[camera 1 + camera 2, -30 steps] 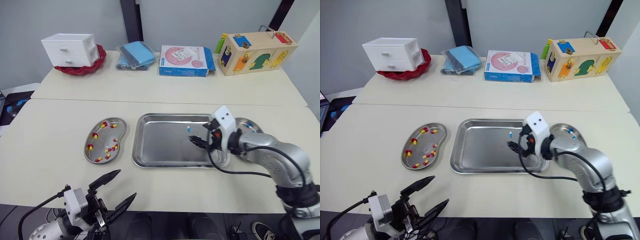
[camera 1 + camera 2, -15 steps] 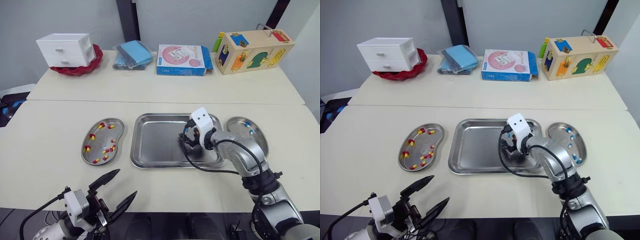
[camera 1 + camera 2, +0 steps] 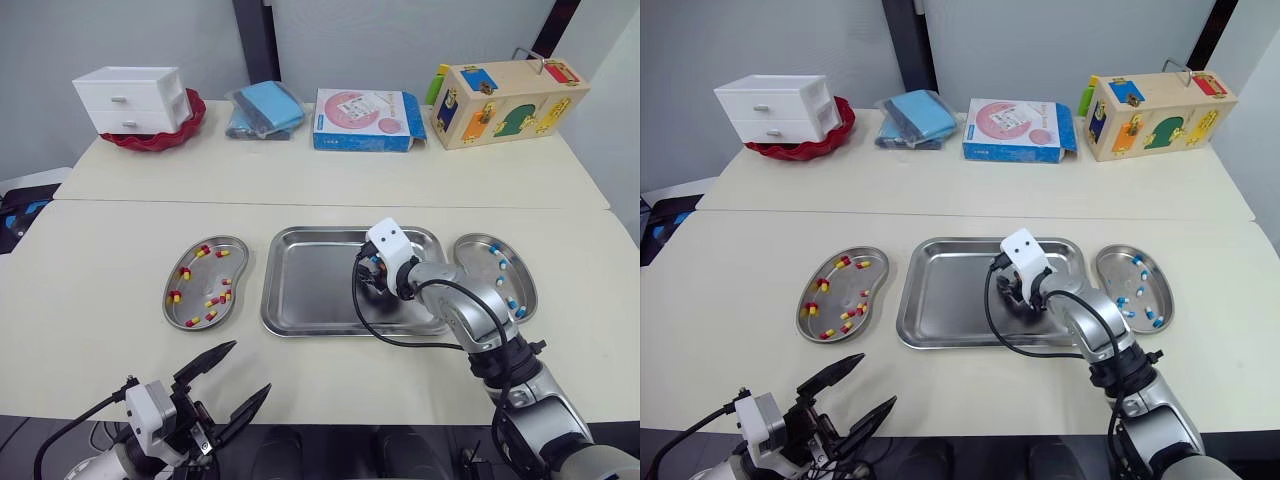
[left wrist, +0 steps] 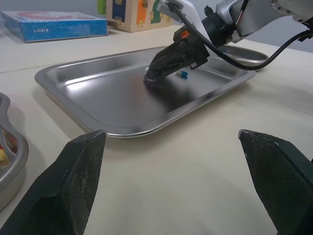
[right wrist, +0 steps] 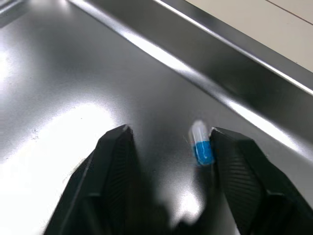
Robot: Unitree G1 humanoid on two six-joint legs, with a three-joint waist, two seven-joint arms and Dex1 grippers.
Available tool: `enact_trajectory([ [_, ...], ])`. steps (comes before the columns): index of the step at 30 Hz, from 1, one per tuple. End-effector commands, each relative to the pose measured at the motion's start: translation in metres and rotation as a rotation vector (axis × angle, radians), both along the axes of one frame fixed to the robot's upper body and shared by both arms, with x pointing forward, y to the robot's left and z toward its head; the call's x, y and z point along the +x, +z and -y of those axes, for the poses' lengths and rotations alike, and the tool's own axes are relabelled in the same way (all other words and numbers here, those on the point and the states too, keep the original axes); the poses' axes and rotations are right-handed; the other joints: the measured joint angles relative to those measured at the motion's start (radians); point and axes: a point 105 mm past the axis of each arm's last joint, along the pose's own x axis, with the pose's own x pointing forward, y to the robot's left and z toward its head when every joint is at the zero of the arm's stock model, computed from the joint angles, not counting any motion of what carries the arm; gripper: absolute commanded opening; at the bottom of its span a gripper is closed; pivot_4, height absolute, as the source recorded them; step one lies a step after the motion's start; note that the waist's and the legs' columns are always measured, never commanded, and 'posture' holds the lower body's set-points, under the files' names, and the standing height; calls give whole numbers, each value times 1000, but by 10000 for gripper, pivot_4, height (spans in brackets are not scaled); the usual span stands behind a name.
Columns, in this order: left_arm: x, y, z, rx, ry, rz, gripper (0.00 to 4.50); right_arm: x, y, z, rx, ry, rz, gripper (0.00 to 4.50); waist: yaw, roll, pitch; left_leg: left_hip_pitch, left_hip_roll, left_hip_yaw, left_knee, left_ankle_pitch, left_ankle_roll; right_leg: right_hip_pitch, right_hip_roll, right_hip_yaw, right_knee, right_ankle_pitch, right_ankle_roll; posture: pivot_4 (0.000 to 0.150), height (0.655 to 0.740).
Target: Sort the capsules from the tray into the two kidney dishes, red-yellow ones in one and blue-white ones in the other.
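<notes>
Left of the tray (image 3: 305,285), just beside its short side, sits one kidney dish (image 3: 238,272) holding the red-yellow capsules (image 3: 185,272), a scattered handful of them lying flat on its floor. Nearer than the tray and to its left, at the counter's (image 3: 120,230) front edge, the left gripper (image 3: 248,367) hangs with its fingers spread wide and nothing between them, pointing across the counter toward the tray.

The tray itself lies in the middle of the counter. The right gripper (image 5: 171,134) reaches down into its right half, fingertips at or very near the metal floor. Its fingers are spread, and one blue-white capsule (image 5: 200,143) lies flat on the tray floor between them – close against one finger, well apart from the other. Whether that finger touches the capsule I cannot tell; it is not pinched.

Right of the tray, just beside its other short side, is the second kidney dish (image 3: 478,275), with several blue-white capsules (image 3: 511,301) along its outer curve.

Beyond the tray, along the far side of the counter, stand a white drawer box (image 3: 132,99) resting on a red bowl (image 3: 190,122), then a blue packet (image 3: 263,109), a blue and pink box (image 3: 365,119) and – furthest right – a wooden toy box (image 3: 510,102).
</notes>
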Motion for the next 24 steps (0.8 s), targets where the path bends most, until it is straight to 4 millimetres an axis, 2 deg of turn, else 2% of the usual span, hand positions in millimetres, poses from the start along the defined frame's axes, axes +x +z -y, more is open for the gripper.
enact_trajectory([
  [1,-1,4,-4,7,11,18,45000,2,3,5,7,-21,11,18098,0,0,0,0,0,0,0,0,0,0,0,0,0,0,0,1500,7400],
  [8,1,4,-5,12,9,16,45000,2,2,8,8,-27,13,168,0,0,0,0,0,0,0,0,0,0,0,0,0,0,0,1500,7400],
  [14,2,5,-6,16,2,15,45000,1,8,5,45,-12,28,168,0,0,0,0,0,0,0,0,0,0,0,0,0,0,0,1500,7400],
  [18,2,4,-4,25,-37,11,45000,0,23,6,84,12,80,168,0,0,0,0,0,0,0,0,0,0,0,0,0,0,0,1500,7400],
  [22,3,5,4,48,-151,21,45000,-16,47,21,137,88,134,168,5,2,1,-1,0,0,0,0,0,-1,0,0,0,0,0,1500,7400],
  [24,5,6,7,58,-208,27,45000,-28,56,35,121,134,175,168,9,2,1,-2,0,0,-1,0,0,-1,0,0,-1,0,0,1500,7400],
])
